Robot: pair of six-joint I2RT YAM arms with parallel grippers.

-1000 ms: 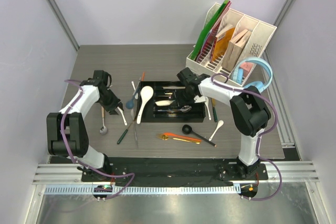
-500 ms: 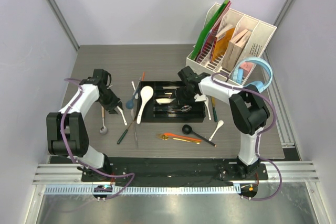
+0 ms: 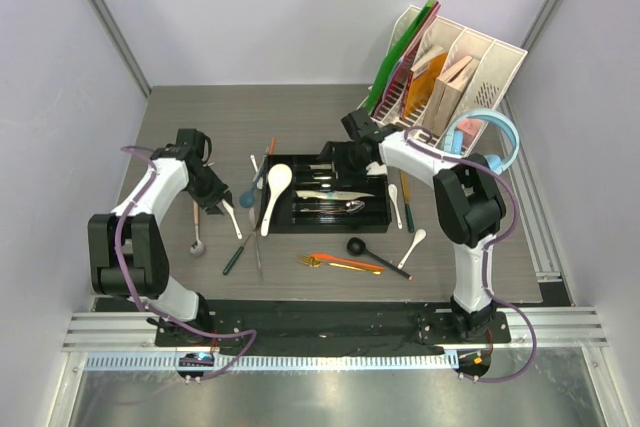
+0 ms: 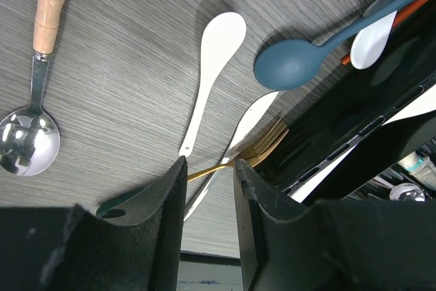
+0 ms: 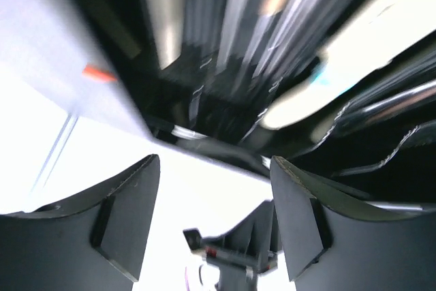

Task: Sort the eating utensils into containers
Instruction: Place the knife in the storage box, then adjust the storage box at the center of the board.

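The black tray (image 3: 330, 230) lies mid-table with steel cutlery and a white spoon in its compartments. My right gripper (image 3: 345, 154) (image 5: 214, 161) hangs open over the tray's far edge, holding nothing; its view is blurred. My left gripper (image 3: 215, 199) (image 4: 209, 161) stands part way open left of the tray, above a gold fork (image 4: 262, 151) whose handle runs beneath both fingertips. Nearby lie a blue spoon (image 4: 289, 63), white spoons (image 4: 214, 66) and a wooden-handled steel spoon (image 4: 27, 141). A large white spoon (image 3: 273, 192) rests across the tray's left edge.
In front of the tray lie orange chopsticks (image 3: 345, 261), a black spoon (image 3: 362, 249) and a green-handled piece (image 3: 234, 255). A small white spoon (image 3: 412, 244) is at the right. The white file organiser (image 3: 440, 77) and light-blue headphones (image 3: 485, 132) stand at the back right.
My right gripper has opened and drawn back from the tray's right half to its far edge. The left arm has stayed still.
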